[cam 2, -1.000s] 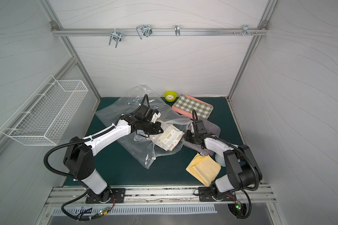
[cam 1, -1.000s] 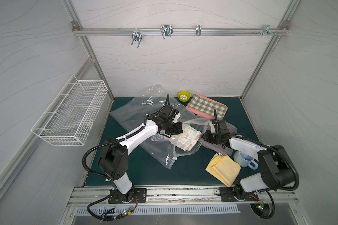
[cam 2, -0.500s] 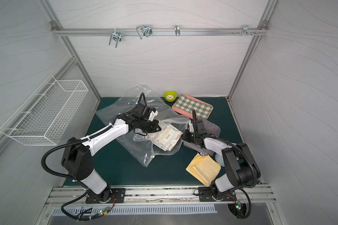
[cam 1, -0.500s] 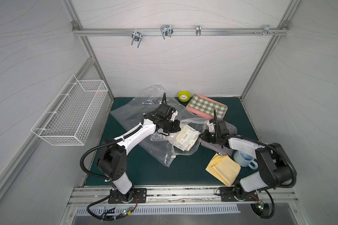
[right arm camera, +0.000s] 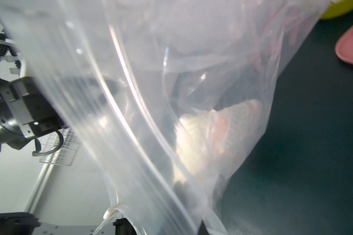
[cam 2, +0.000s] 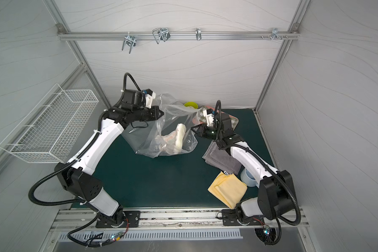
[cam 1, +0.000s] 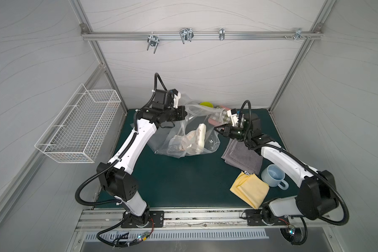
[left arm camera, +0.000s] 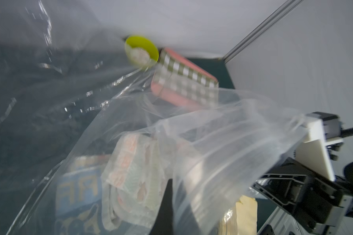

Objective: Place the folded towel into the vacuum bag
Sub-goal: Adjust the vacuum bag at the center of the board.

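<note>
**Bag held up by both grippers, towel down inside**

Both grippers are pressed together, each pinching the plastic. The left gripper [cam 1: 184, 113] has the bag [cam 1: 177, 135] by its upper edge on the far-left side. The right gripper [cam 1: 216, 129] has the opposite edge, and it sits lower. The bag hangs open between them like a sling. Its bottom seems to rest on the green mat [cam 1: 179, 181], but you can't be sure from here.

The patterned towel [cam 1: 196, 139] is inside the bag, slumped into the lowest part of the sag. The relation to watch is that it lies below and between the two grippers. Its long axis stands up at a tilt, with the low end toward the left arm's side and the high end leaning toward the right gripper. The right gripper is the nearer one, just beside that upper end with only plastic between. The left gripper is higher and well apart from it. Both wrist views show the towel through the plastic, blurred.

Judgement: the placing looks basically done. Whatever you do next, the towel should slide toward the low end if you drop the right side first. Mind that tilt so it doesn't tip back toward the mouth.

The grey towel [cam 1: 242, 158], yellow cloth [cam 1: 250, 189] and mug [cam 1: 272, 175] sit on the mat under the right arm, outside the bag.
</note>
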`<state>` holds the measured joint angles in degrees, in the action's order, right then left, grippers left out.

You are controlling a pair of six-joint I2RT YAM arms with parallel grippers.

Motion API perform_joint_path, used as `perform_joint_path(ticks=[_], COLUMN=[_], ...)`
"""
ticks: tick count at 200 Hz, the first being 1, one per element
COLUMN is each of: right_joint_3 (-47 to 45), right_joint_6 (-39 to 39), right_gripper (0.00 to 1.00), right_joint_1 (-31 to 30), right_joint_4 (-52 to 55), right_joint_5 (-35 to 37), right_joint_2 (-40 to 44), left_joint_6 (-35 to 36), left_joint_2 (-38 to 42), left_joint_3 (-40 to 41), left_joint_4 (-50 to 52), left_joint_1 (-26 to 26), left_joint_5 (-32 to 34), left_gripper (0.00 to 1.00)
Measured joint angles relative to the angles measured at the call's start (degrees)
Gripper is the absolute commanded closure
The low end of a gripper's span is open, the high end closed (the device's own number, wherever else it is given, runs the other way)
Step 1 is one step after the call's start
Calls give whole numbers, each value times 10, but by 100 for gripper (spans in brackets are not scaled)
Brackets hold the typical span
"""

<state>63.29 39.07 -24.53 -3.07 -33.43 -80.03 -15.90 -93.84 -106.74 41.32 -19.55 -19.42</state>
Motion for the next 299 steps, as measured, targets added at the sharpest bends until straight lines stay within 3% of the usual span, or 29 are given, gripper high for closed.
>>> perform_joint_path(ticks=[23, 51, 106, 128, 144, 152, 171, 205, 244, 299], right_joint_3=[54, 80, 29, -31, -75, -93, -116, -145, -187, -172], right_joint_6=[-5, -26, -49, -44, -30, -28, -18, 0, 12, 1], right_gripper=[100, 100, 96, 82, 54, 46, 35, 29, 20, 16], right_joint_1=[-3, -7, -9, 3, 28, 45, 85, 169, 257, 273], right_joint_4=[5, 38, 154, 190, 211, 221, 251, 290, 320, 328], right_joint_5=[-3, 21, 153, 196, 221, 236, 271, 300, 300, 320], right_joint_2=[-4, -5, -3, 20, 56, 78, 129, 175, 148, 42], left_joint_6=[26, 36, 21, -9, -39, -53, -73, -84, -89, -89], left_joint_2=[15, 49, 89, 78, 68, 65, 56, 45, 43, 43], left_joint_3=[-78, -75, 216, 319, 361, 375, 380, 374, 374, 372], left_joint_4=[16, 27, -50, -76, -100, -115, -138, -153, -159, -159], left_joint_1=[0, -4, -41, -79, -100, -105, -105, -104, -106, -106], left_joint_5=[-22, -40, -9, 11, 16, 14, 15, 14, 9, 8], left_gripper=[100, 100, 100, 100, 100, 100, 100, 100, 100, 100])
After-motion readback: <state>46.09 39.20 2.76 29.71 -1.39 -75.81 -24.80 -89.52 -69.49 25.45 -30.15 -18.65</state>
